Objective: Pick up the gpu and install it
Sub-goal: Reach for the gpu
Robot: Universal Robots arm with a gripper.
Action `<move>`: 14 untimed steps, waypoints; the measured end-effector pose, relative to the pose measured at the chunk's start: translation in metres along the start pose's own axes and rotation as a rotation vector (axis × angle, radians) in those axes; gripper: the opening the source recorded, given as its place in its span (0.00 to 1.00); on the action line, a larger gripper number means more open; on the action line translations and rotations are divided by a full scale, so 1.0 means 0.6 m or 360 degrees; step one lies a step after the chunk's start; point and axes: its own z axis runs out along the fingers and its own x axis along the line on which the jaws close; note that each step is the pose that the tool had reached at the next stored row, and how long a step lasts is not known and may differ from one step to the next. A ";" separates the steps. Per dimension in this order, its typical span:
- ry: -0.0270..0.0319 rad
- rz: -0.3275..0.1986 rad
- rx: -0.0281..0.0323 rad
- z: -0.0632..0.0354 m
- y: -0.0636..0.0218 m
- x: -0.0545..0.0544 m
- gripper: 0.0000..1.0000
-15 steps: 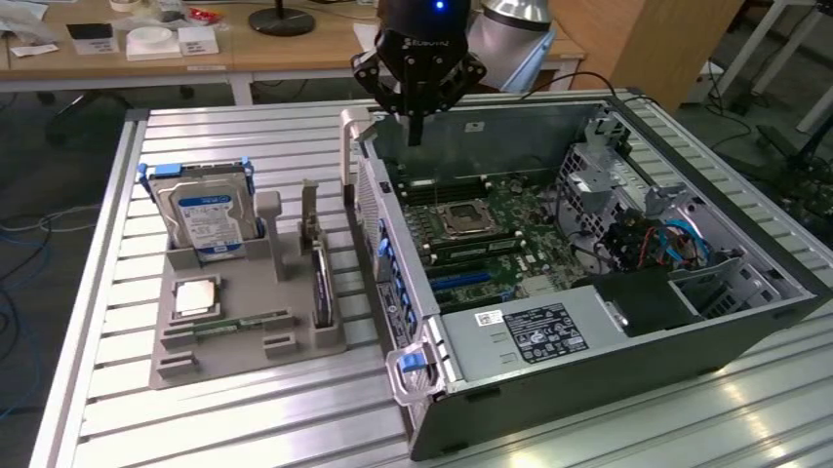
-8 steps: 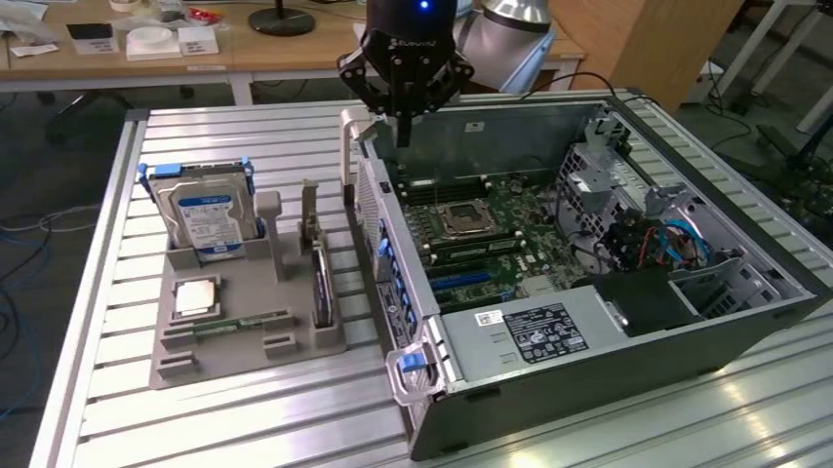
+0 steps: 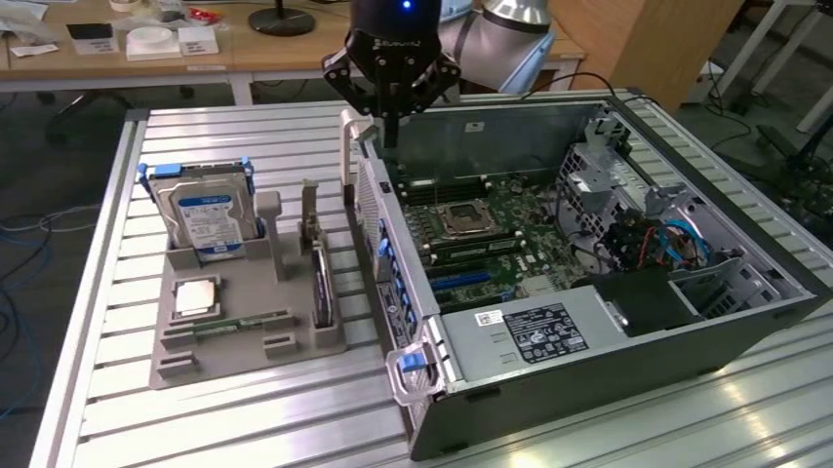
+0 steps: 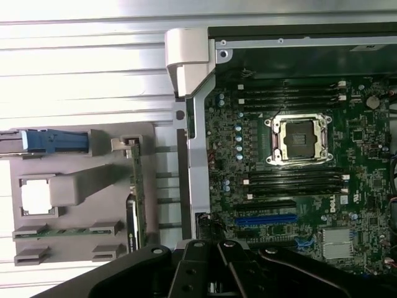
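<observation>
The gpu (image 3: 322, 286) is a thin black card standing on edge in a slot of the grey holder (image 3: 295, 343), at the holder's side nearest the computer case. In the wrist view the gpu (image 4: 133, 208) shows edge-on as a green and black strip. My gripper (image 3: 388, 129) hangs above the case's rear wall, higher than the gpu and beyond its far end. Its fingers are shut together with nothing between them. The gripper (image 4: 214, 251) also shows in the wrist view, over the motherboard's edge.
The open computer case (image 3: 729, 322) lies on its side, with the motherboard (image 3: 501, 244) and a blue slot (image 3: 462, 281) exposed. The holder also carries a silver hard drive (image 3: 209, 219), a processor (image 3: 195, 295) and a green memory stick (image 3: 241, 322). All of it rests on a slatted metal table (image 3: 234, 419).
</observation>
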 end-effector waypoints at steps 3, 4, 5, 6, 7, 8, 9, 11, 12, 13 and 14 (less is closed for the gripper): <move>0.00000 0.0000 0.00000 0.000 -0.001 0.007 0.11; 0.00001 0.0000 0.00001 0.000 -0.001 0.010 0.11; 0.00001 0.0000 0.00000 0.000 -0.001 0.012 0.11; 0.00000 0.0000 -0.00001 0.000 -0.001 0.015 0.11; 0.00000 0.0000 -0.00001 0.000 -0.001 0.018 0.11; 0.00000 0.0000 0.00000 0.000 -0.002 0.020 0.11; 0.00001 0.0000 0.00000 0.000 -0.002 0.022 0.11; 0.00000 0.0000 0.00001 -0.001 -0.002 0.028 0.11; 0.00001 0.0000 -0.00001 -0.001 -0.002 0.030 0.11; 0.00000 0.0000 -0.00001 -0.001 -0.002 0.032 0.11; 0.00000 0.0000 -0.00001 -0.001 -0.003 0.035 0.11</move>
